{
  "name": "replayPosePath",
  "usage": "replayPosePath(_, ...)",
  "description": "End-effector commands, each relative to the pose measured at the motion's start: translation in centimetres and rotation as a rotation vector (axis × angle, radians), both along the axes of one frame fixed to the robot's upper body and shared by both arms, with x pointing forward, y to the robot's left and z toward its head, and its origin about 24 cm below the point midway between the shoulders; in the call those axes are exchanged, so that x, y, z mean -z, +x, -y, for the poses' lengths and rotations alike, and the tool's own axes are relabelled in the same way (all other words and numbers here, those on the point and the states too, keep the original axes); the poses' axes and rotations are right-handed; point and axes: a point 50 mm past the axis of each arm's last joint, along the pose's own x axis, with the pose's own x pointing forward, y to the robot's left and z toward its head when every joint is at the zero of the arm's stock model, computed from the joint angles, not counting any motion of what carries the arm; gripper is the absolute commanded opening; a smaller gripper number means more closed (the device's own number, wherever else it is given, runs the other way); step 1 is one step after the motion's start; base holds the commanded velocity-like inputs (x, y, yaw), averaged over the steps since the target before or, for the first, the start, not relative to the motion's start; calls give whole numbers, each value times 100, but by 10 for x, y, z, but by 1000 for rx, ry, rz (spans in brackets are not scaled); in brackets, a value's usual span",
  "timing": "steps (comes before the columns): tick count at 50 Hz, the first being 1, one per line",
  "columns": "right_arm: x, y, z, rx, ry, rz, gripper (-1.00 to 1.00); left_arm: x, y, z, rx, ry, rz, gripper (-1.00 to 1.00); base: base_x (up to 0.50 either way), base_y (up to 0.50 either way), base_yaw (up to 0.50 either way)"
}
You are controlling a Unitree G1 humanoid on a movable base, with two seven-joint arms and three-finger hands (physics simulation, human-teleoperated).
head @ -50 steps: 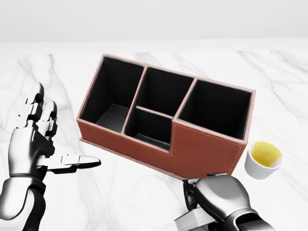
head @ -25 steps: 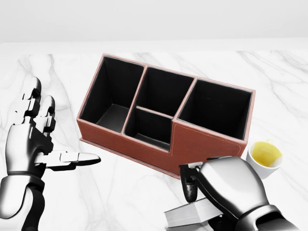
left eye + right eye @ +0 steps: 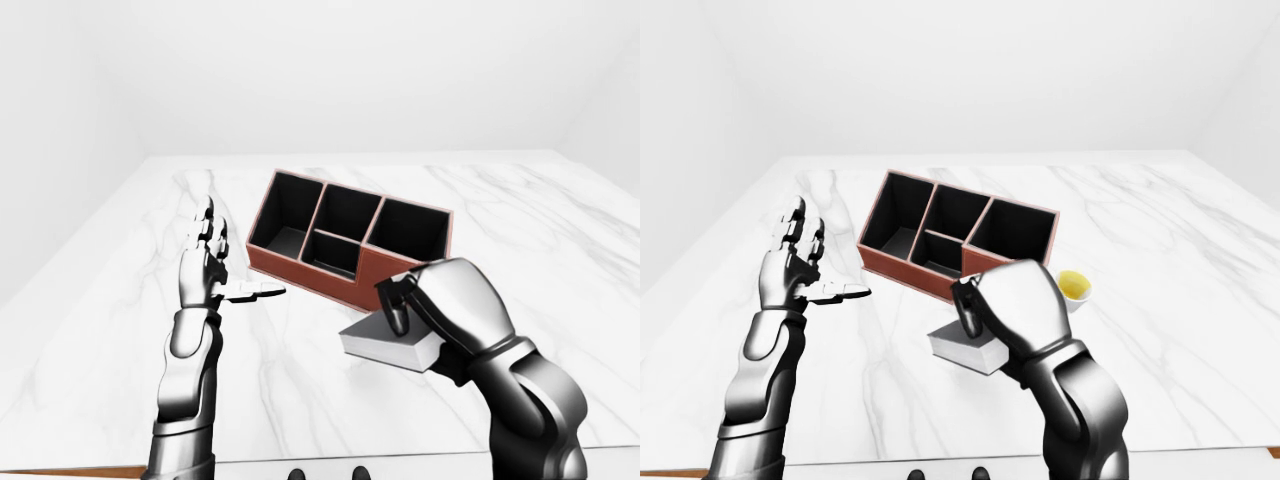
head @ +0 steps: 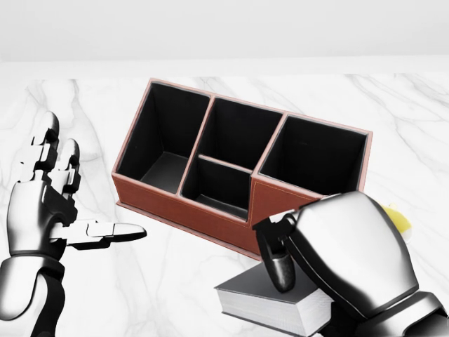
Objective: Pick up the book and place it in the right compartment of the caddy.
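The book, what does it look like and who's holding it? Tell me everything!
The book is thick, with a dark grey cover and a pale block of pages showing along its edges. It is closed and lies roughly flat, held by the robot's right hand, whose fingers close over its top. It sits at the bottom of the head view, just below the brown caddy, not inside any compartment yet.

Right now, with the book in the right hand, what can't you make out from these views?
- Cup: almost wholly hidden behind the right hand in the head view, absent from the left-eye view.
- Book: its right end is covered by the right hand, its bottom corner cut by the head view's lower edge; whether it rests on the table can't be told.
- Caddy: right compartment's floor is lost in black.
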Motion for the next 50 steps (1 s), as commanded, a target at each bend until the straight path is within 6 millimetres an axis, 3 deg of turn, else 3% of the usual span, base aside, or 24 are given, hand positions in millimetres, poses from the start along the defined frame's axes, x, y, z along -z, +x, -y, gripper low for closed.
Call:
replayPosePath(1, -31, -9, -6, -55, 37, 171, -100, 1, 0, 0, 0, -2, -3, 100, 0, 0, 0)
replayPosePath(26, -93, -25, -1, -57, 157, 486, -100, 2, -1, -2, 1, -6, -9, 100, 0, 0, 0)
replayPosePath(37, -126, -32, -6, -90, 120, 683, -100, 9, 2, 0, 7, -3, -38, 100, 0, 0, 0)
replayPosePath(50, -164, -11, -9, -81, 49, 759, -100, 5, 1, 3, 18, 0, -21, 100, 0, 0, 0)
